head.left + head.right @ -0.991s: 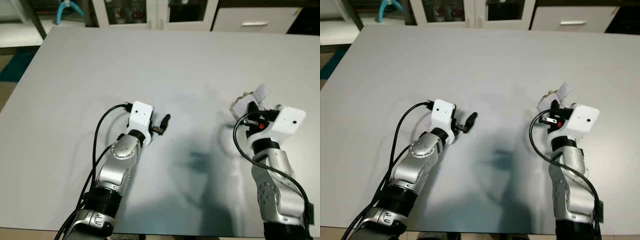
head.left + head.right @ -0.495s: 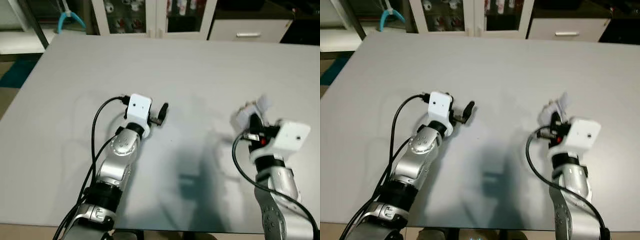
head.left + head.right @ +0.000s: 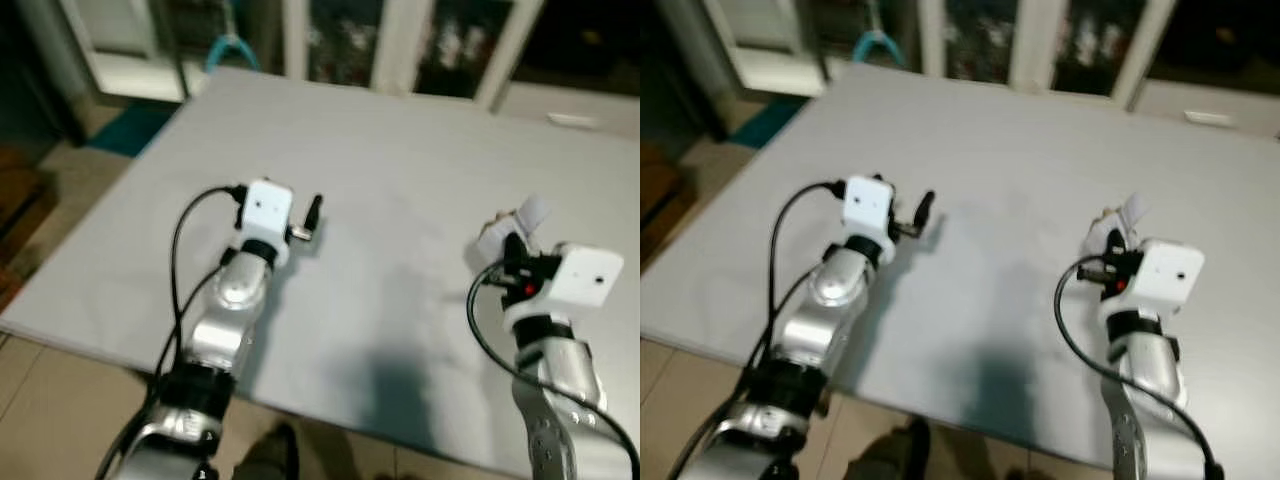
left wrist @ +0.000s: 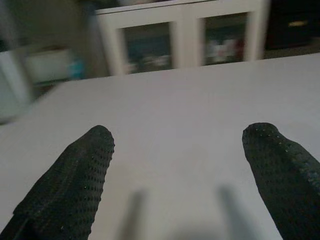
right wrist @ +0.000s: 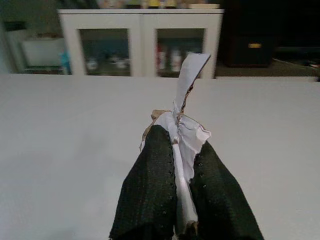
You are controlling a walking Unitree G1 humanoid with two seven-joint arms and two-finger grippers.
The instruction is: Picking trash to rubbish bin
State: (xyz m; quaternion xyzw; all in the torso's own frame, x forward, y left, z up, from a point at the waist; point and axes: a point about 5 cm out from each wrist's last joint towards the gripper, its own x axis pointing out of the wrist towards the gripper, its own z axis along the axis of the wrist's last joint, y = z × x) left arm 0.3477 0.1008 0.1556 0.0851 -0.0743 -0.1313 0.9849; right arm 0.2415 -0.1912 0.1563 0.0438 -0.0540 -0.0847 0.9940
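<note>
At the near edge of the grey table (image 3: 400, 300) both silver arms reach forward over its top, and a strip of tiled floor (image 3: 60, 400) shows below that edge, blurred. The right gripper (image 5: 183, 167) has its two black fingers (image 5: 150, 185) pressed together on a scrap of torn white paper (image 5: 186, 125), the trash: the paper is pinched between the pads, runs up the seam where they meet, and pokes out past the fingertips as a crumpled flap with a brownish ragged edge. In the head views the same scrap (image 3: 515, 222) sticks out just beyond the right gripper's white wrist block, held above the tabletop at the robot's right. The left gripper (image 4: 180, 150) is spread wide, its fingers (image 4: 80, 175) well apart with only bare table surface between them, and two soft shadows of the fingers lie on the table under the gap. From the head camera the left gripper (image 3: 310, 212) sits over the table's left-centre, well apart from the paper. Beyond the fingertips of both grippers, past the far edge of the table, stands a white cabinet (image 5: 140, 42) with glass doors and blurred small items on its shelves.
</note>
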